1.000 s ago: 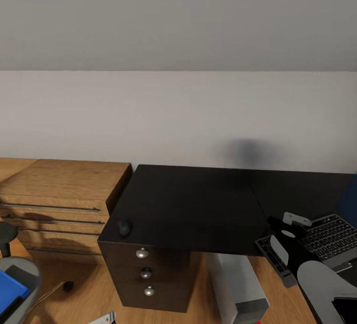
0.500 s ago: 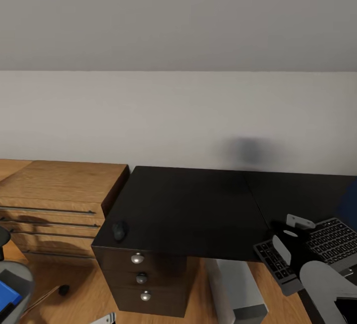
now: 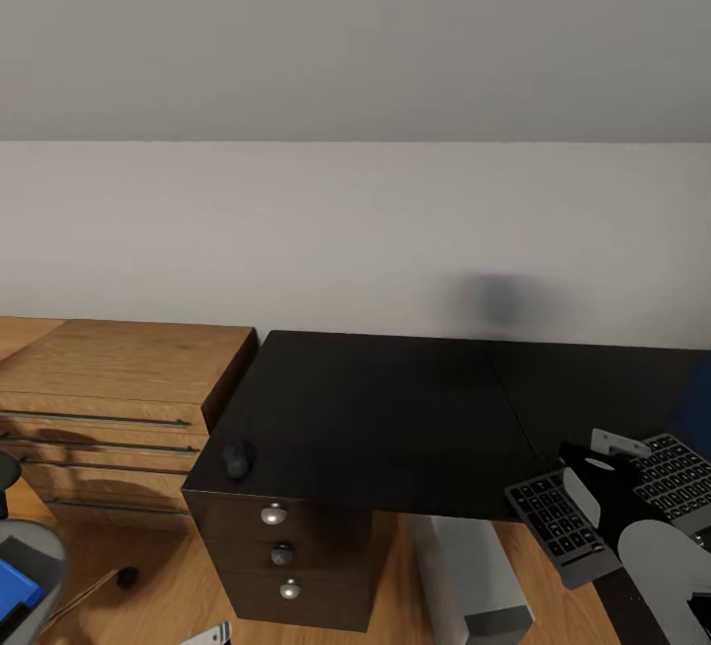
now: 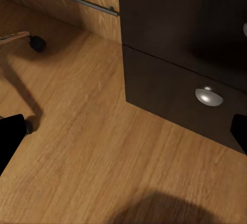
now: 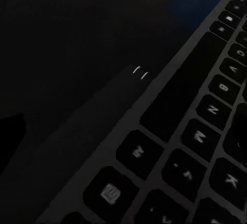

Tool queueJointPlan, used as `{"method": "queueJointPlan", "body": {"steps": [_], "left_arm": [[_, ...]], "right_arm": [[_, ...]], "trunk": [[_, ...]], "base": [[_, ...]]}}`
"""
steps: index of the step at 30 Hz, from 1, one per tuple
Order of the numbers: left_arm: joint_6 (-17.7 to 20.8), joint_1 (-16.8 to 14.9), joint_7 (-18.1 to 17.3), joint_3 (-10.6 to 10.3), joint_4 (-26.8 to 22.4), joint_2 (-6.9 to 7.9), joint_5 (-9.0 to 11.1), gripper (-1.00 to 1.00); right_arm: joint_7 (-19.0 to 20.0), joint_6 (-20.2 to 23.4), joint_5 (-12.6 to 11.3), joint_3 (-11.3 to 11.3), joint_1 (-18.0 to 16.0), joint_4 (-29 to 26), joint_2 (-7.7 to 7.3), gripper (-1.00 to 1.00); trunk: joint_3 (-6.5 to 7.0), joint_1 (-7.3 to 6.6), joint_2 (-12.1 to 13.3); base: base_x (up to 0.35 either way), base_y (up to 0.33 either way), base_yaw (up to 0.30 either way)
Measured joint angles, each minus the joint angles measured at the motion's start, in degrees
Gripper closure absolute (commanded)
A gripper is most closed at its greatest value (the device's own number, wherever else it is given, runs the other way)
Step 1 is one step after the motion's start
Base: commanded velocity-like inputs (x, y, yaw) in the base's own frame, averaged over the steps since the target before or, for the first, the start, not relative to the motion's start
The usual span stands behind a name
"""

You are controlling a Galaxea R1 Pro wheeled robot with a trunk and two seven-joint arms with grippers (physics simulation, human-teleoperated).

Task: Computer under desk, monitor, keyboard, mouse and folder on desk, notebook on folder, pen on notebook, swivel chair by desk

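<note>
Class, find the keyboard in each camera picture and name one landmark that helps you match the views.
Head view: keyboard at lower right, overhanging the desk edge under the right tool.
Left wrist view: not in it.
Right wrist view: keys close up.
Shared landmark: the black desk top.

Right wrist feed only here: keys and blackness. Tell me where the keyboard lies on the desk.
Observer: In the head view, the keyboard lies slanted, its left end overhanging the front edge of the desk.
Operator: Report the mouse.
Observer: The mouse sits near the desk's left front corner, well apart from the keyboard.
Operator: Give me the left pincer.
Observer: The left pincer is open, facing the wood floor beside a dark drawer front.
</note>
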Motion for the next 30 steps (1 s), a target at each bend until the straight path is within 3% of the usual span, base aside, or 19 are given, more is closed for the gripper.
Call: {"method": "queueJointPlan", "body": {"steps": [3, 14, 21, 30], "left_arm": [[0.0, 0.0, 0.05, 0.0, 0.0, -0.03, 0.01, -1.0], [0.0, 0.01, 0.12, -0.08, 0.0, -0.04, 0.01, -1.0], [-0.02, 0.01, -0.03, 0.05, 0.48, 0.1, 0.05, -1.0], [-0.09, 0.0, 0.05, 0.27, 2.45, 0.14, -0.01, -1.0]], "right_arm": [[0.07, 0.6, -0.07, -0.03, 0.0, -0.02, -0.24, -1.0], [0.02, 2.17, 0.75, 0.13, -0.03, -0.62, -0.27, -1.0], [-0.06, 2.24, 0.87, 0.1, -0.05, -0.65, -0.19, -1.0], [0.17, 2.11, 0.33, 0.14, -0.03, -0.8, -0.11, -1.0]], "trunk": [[0.0, 0.0, 0.0], [-1.96, 2.4, -4.41], [-1.97, 2.41, -4.42], [-1.97, 2.42, -4.42]], "base": [[0.0, 0.0, 0.0], [0.0, 0.0, 0.0], [0.0, 0.0, 0.0], [-0.166, 0.0, 0.0]]}}
